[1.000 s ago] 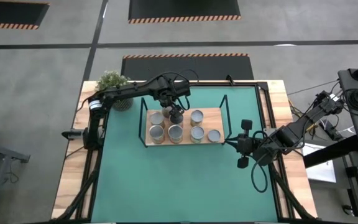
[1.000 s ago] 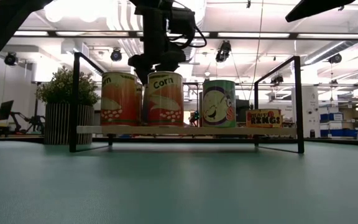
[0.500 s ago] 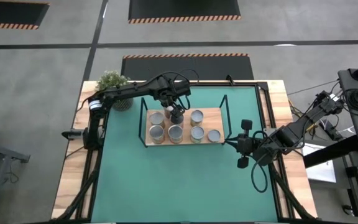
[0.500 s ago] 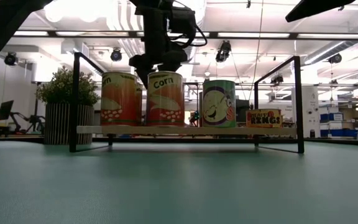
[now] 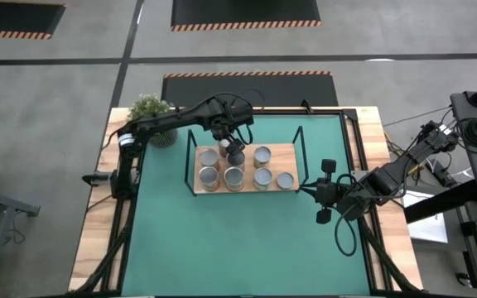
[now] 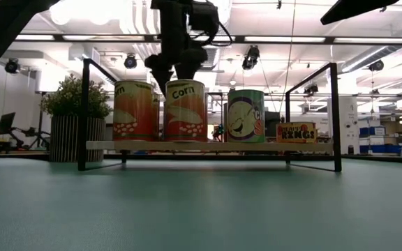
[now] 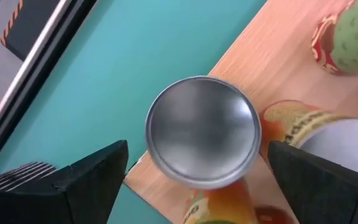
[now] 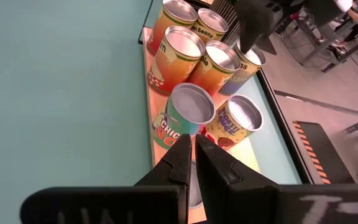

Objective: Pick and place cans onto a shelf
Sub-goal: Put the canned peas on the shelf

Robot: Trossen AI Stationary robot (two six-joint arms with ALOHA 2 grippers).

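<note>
A green table mat (image 5: 247, 223) covers a wooden table in a wide hall with a grey floor, and at its far side stands the shelf (image 5: 292, 157), a light wooden board in a thin black wire frame, with a potted plant (image 5: 149, 112) just off its left end. From above, seven shiny can tops can be counted on the board, while an eighth, in the back row, is largely hidden under the left arm's wrist; the right wrist view shows eight cans (image 8: 191, 106) in all. In the low view the front cans hide the ones behind them, and only the corn can (image 6: 185, 110), its neighbours and a squat can at the right end can be read. The left arm reaches from the table's left edge across the back of the shelf, its wrist turned downward, so that the left gripper (image 5: 233, 150) hangs above the back-row can (image 7: 202, 129). Its fingers (image 7: 92, 171) are spread wide on either side of that can's round top, clear of the rim and holding nothing. The right arm waits folded at the table's right edge, beyond the shelf's right end; the right gripper (image 8: 193, 158) points along the board toward the cans with its fingers pressed together, empty.
</note>
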